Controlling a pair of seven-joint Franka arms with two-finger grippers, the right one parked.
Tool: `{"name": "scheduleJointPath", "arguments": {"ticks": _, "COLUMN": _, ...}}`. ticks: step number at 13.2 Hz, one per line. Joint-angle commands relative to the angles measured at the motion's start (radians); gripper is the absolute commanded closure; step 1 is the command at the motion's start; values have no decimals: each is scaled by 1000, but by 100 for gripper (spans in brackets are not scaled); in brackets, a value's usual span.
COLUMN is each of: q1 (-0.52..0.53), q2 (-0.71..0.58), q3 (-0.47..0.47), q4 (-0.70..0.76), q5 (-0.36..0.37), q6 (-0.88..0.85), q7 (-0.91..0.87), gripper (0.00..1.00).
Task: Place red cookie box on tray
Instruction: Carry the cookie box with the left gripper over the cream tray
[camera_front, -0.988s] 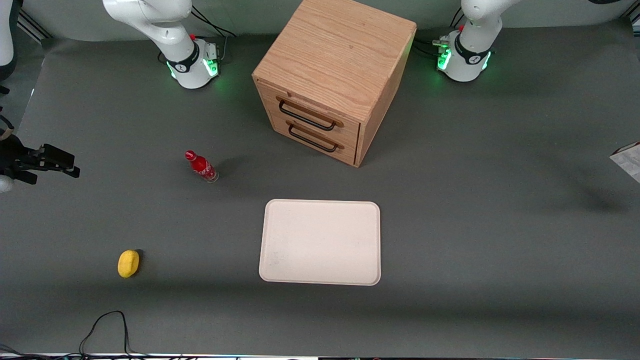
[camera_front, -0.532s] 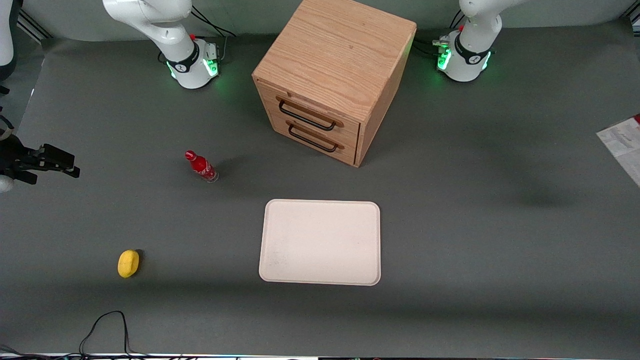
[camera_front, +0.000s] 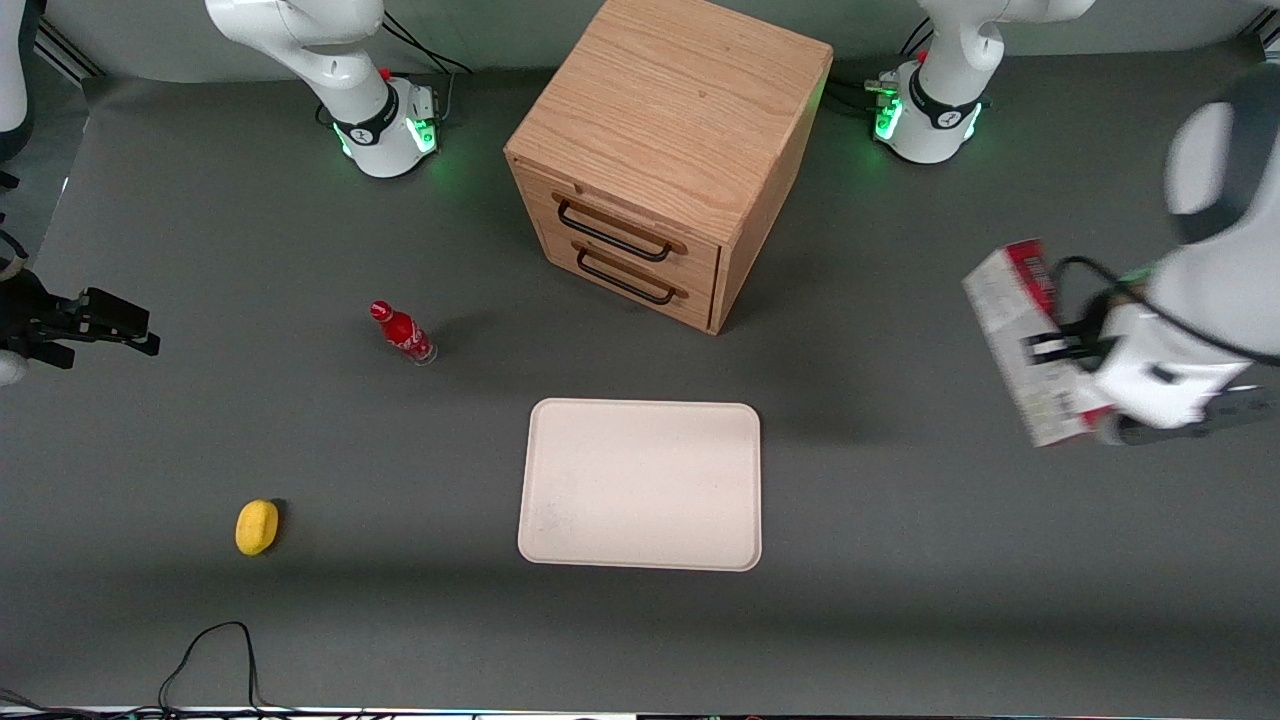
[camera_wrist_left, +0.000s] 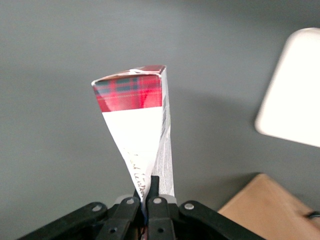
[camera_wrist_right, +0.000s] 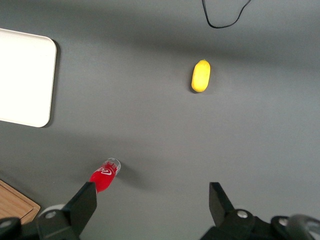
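Observation:
My gripper hangs above the table toward the working arm's end and is shut on the red cookie box. The box is a thin flat carton with a whitish-grey printed face and a red end, held tilted in the air. In the left wrist view the fingers pinch the box by its thin edge, its red plaid end pointing away from the gripper. The cream-white tray lies flat in the middle of the table, nearer to the front camera than the cabinet; a corner of the tray shows in the left wrist view.
A wooden two-drawer cabinet stands farther from the front camera than the tray. A small red bottle and a yellow object sit toward the parked arm's end. A black cable loops near the front edge.
The arm has swung in from the working arm's edge of the view, carrying the box toward the tray. A second ago only a corner of the box showed at that edge.

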Motion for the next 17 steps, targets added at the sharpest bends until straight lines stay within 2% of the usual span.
{"name": "scheduleJointPath", "arguments": {"ticks": 1, "q1": 6, "q2": 112, "q3": -71, "q4": 45, "q5": -74, "q6": 116, "q7": -43, "gripper": 100}}
{"name": "scheduleJointPath", "arguments": {"ticks": 3, "q1": 4, "q2": 197, "q3": -159, "q4": 62, "q5": -74, "q6": 229, "q7": -49, "gripper": 100}}
{"name": "scheduleJointPath", "arguments": {"ticks": 4, "q1": -12, "q2": 252, "q3": -173, "q4": 89, "q5": -71, "q6": 275, "q7": -49, "gripper": 100}}
{"name": "scheduleJointPath", "arguments": {"ticks": 6, "q1": -77, "q2": 354, "q3": -165, "q4": 179, "q5": -63, "q6": 328, "q7": -48, "gripper": 100}}
{"name": "scheduleJointPath", "arguments": {"ticks": 10, "q1": -166, "q2": 450, "q3": -164, "q4": 189, "q5": 12, "q6": 435, "q7": -55, "gripper": 100}}
{"name": "scheduleJointPath", "arguments": {"ticks": 14, "q1": -200, "q2": 504, "q3": -159, "q4": 188, "q5": 75, "q6": 464, "q7": -64, "gripper": 100}}
{"name": "scheduleJointPath", "arguments": {"ticks": 17, "q1": -212, "q2": 534, "q3": -129, "q4": 191, "q5": 75, "q6": 506, "q7": -84, "gripper": 100}}
